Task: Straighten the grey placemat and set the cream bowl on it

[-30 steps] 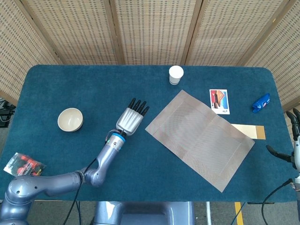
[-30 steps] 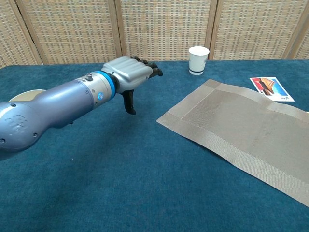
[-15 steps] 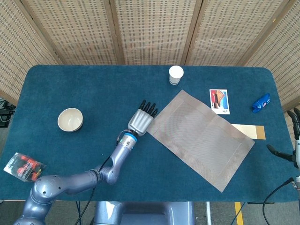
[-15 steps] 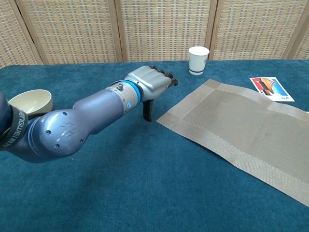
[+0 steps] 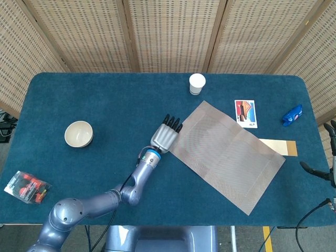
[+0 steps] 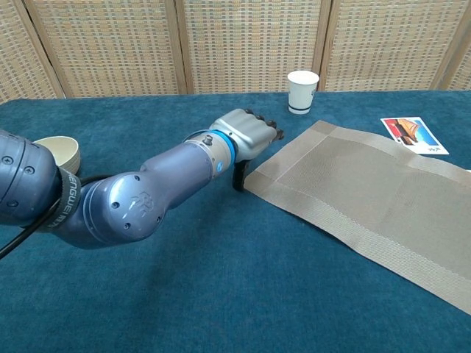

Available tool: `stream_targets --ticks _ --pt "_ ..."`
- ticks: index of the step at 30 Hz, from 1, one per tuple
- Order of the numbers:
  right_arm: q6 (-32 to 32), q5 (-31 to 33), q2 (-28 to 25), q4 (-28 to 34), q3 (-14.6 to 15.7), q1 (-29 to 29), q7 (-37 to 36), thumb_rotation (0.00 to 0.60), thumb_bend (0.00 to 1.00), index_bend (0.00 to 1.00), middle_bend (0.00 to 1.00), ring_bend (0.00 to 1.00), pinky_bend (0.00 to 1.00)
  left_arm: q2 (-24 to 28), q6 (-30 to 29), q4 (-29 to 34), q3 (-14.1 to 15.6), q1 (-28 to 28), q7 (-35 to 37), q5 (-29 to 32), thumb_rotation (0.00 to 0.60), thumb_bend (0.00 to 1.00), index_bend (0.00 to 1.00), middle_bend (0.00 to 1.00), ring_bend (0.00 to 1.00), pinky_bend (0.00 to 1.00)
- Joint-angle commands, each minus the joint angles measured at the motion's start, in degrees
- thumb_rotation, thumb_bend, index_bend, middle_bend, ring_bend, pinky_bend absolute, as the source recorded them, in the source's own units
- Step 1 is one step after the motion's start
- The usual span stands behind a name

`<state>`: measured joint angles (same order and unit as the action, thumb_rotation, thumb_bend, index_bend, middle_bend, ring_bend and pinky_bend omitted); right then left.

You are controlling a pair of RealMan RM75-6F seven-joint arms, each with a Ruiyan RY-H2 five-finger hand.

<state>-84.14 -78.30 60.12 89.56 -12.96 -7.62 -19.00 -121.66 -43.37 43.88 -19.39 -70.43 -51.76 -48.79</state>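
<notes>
The grey placemat (image 5: 226, 155) lies skewed across the right half of the table, its left corner pointing at my left hand (image 5: 165, 135). That hand reaches the corner with fingers stretched forward over the mat's edge. In the chest view the left hand (image 6: 246, 136) has its thumb pointing down right at the placemat (image 6: 368, 198) corner, and nothing is held. The cream bowl (image 5: 79, 134) stands upright at the table's left, partly behind my arm as the bowl (image 6: 57, 151) shows in the chest view. My right hand (image 5: 328, 168) shows only partly at the far right edge, fingers apart and empty.
A white paper cup (image 5: 197, 83) stands behind the mat. A picture card (image 5: 245, 113), a blue packet (image 5: 292, 115) and a tan strip (image 5: 278, 147) lie to the mat's right. A red packet (image 5: 25, 186) lies at the front left corner.
My left hand has moved slightly right and down to the placemat's left corner. The mat, the bowl and the right hand have not moved.
</notes>
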Motion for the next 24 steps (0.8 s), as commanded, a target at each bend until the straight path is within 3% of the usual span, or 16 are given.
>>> stream_targets --ticks 1,10,16,21,24 --pt "0.12 0.1 0.01 -0.05 -0.03 -0.03 -0.14 0.6 0.13 0.09 0.0 0.0 0.0 -0.61 0.58 -0.89 0.11 -0.44 0.11 0.2 0.6 0.0 0.06 0.0 0.0 0.0" --pt "0.28 0.39 -0.02 -0.22 -0.22 -0.01 -0.9 0.6 0.13 0.09 0.0 0.0 0.0 -2.84 2.06 -5.02 0.12 -2.42 0.16 0.11 0.6 0.02 0.07 0.0 0.0 0.0" --pt "0.61 0.6 -0.03 -0.44 -0.32 -0.1 -1.4 0.6 0.12 0.1 0.0 0.0 0.0 -4.66 3.26 -7.97 -0.19 -3.8 0.77 -0.1 0.6 0.32 0.09 0.0 0.0 0.0" --pt "0.83 0.55 -0.16 -0.36 -0.28 -0.12 -1.8 0.6 0.12 0.11 0.0 0.0 0.0 -5.85 3.4 -10.0 0.15 -4.16 1.93 -1.31 0.6 0.48 0.11 0.0 0.0 0.0" --pt "0.9 0.4 -0.25 -0.22 -0.19 -0.1 -2.0 0.6 0.12 0.11 0.0 0.0 0.0 -6.48 2.81 -10.98 0.23 -4.25 3.25 -2.48 0.6 0.52 0.17 0.0 0.0 0.0"
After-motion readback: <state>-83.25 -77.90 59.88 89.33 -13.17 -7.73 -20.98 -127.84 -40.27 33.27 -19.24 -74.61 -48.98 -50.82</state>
